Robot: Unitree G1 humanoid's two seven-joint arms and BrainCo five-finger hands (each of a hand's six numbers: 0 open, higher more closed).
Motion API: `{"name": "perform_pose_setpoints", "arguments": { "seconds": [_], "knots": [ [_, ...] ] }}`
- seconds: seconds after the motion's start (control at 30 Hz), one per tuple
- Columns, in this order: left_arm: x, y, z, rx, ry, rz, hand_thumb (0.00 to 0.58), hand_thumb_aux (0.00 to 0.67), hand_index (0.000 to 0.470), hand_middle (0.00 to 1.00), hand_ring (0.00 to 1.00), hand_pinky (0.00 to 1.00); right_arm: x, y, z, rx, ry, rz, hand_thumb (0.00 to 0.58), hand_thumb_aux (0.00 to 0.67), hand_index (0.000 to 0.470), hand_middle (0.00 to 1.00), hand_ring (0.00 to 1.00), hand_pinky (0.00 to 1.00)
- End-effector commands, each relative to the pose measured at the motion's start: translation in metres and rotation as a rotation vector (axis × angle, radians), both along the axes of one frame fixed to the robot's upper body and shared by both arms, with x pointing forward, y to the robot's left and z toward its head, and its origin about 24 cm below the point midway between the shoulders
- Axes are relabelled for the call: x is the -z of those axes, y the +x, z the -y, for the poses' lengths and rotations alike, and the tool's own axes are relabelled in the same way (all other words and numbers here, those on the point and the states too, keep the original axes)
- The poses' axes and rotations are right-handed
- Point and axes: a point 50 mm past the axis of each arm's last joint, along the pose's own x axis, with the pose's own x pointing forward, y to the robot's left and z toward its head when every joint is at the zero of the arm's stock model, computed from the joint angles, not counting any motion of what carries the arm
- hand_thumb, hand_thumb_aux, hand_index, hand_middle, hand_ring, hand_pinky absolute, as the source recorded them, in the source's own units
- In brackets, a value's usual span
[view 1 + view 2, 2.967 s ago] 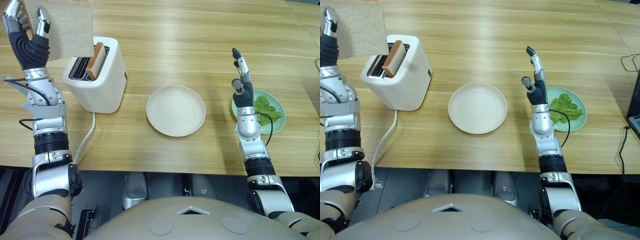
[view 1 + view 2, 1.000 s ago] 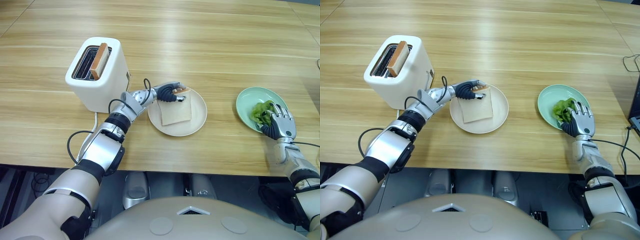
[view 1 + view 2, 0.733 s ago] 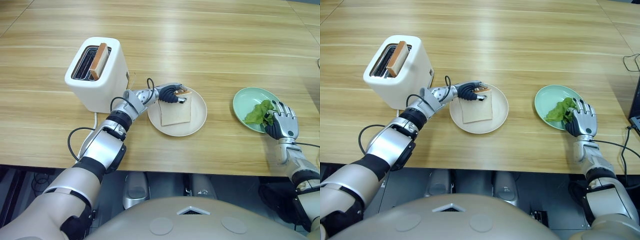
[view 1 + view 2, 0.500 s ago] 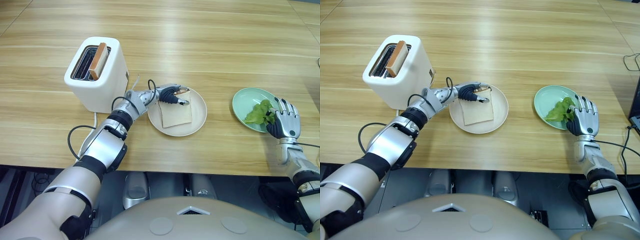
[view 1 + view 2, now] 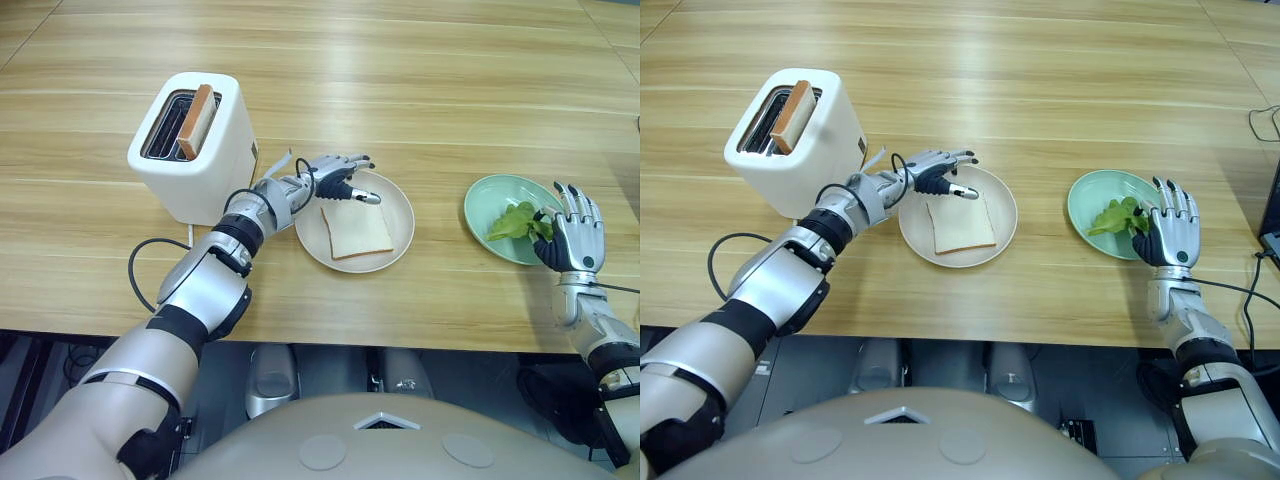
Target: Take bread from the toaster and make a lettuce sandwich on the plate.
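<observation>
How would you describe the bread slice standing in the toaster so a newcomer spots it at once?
On the wooden table, find the white toaster at the robot's left. A bread slice stands on edge in its slot, brown crust showing. Unlike the pale slice lying flat on the cream plate, it is upright.

White toaster (image 5: 196, 172), cream plate (image 5: 402, 238), grn lettuce (image 5: 513, 221)

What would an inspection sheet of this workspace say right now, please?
Surface: wooden table.
Job's things: toaster holds an upright slice; a flat slice lies on the cream plate; lettuce at the green plate.
Clutter: nothing seen.
Hands: left hand open over the cream plate's rim; right hand against the lettuce, grip unclear.
Cables: black cable at the table's right edge.
Surroundings: dark device at the right edge.
</observation>
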Motion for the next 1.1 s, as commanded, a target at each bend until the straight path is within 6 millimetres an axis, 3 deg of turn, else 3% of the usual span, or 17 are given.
{"name": "perform_pose_setpoints", "arguments": {
  "seconds": [0.03,0.17,0.37,0.47,0.57,0.73,0.93,1.1],
  "knots": [
    [-0.015,0.002,0.007,0.028,-0.02,0.123,0.0,0.0,0.0,0.0,0.0,0.0,-0.016,0.004,-0.007,-0.041,0.02,0.093,0.58,0.67,0.46,0.0,0.0,0.0],
    [-0.034,0.002,0.01,0.044,-0.12,0.233,0.0,0.0,0.0,0.0,0.0,0.0,-0.035,0.01,-0.023,-0.115,0.039,0.192,0.58,0.67,0.46,0.0,0.0,0.0],
    [-0.072,-0.014,0.004,0.107,-0.476,0.269,0.0,0.0,0.0,0.0,0.0,0.0,-0.067,0.022,-0.056,-0.246,0.041,0.279,0.58,0.67,0.46,0.0,0.0,0.0],
    [-0.103,-0.03,-0.013,0.139,-0.687,0.288,0.0,0.0,0.0,0.0,0.0,0.0,-0.08,0.032,-0.08,-0.335,0.044,0.301,0.58,0.67,0.46,0.0,0.0,0.0],
    [-0.133,-0.038,-0.044,0.07,-0.79,0.394,0.0,0.0,0.0,0.0,0.0,0.0,-0.085,0.043,-0.103,-0.41,0.05,0.303,0.58,0.67,0.46,0.0,0.0,0.0],
    [-0.155,-0.048,-0.096,-0.079,-0.79,0.523,0.0,0.0,0.0,0.0,0.0,0.0,-0.079,0.06,-0.147,-0.543,0.057,0.262,0.58,0.67,0.46,0.0,0.0,0.0],
    [-0.155,-0.048,-0.153,-0.296,-0.606,0.627,0.0,0.0,0.0,0.0,0.0,0.0,-0.062,0.072,-0.197,-0.679,0.043,0.193,0.58,0.67,0.46,0.0,0.0,0.0],
    [-0.14,-0.053,-0.186,-0.414,-0.392,0.6,0.0,0.0,0.0,0.0,0.0,0.0,-0.032,0.067,-0.218,-0.756,0.009,0.07,0.58,0.67,0.46,0.0,0.0,0.0]
  ]
}}
